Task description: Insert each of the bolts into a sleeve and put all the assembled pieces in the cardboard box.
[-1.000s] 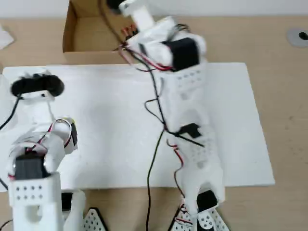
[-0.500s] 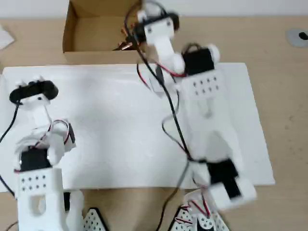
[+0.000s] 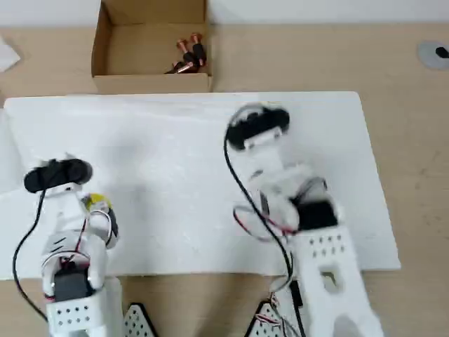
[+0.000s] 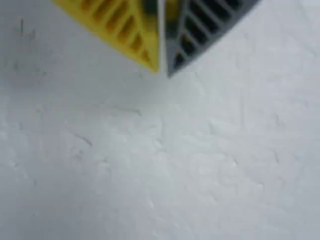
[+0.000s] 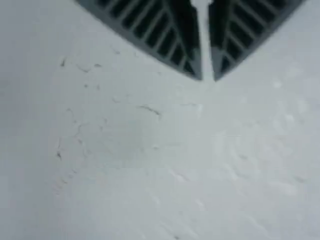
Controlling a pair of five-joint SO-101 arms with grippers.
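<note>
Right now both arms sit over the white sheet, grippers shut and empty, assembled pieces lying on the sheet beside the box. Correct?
One thing is off: the assembled pieces lie inside the cardboard box, not on the white sheet, as the high view shows. The rest holds: the left gripper and right gripper are shut and empty over the sheet.

Cardboard box [image 3: 151, 83]: open at the top, walls upright. Assembled pieces [image 3: 188, 56] are bunched toward its right side, and the left of its floor is bare, so entry is from above.

White board [image 3: 161, 175]: a wide bare stretch between left arm [image 3: 70, 232] and right arm [image 3: 295, 203] runs up to the box's near wall. Left arm blocks the board's near-left corner, right arm its middle-right.

Table [image 3: 316, 56]: bare wood right of the box. A grey disc [image 3: 433, 53] sits at the far right edge.
</note>
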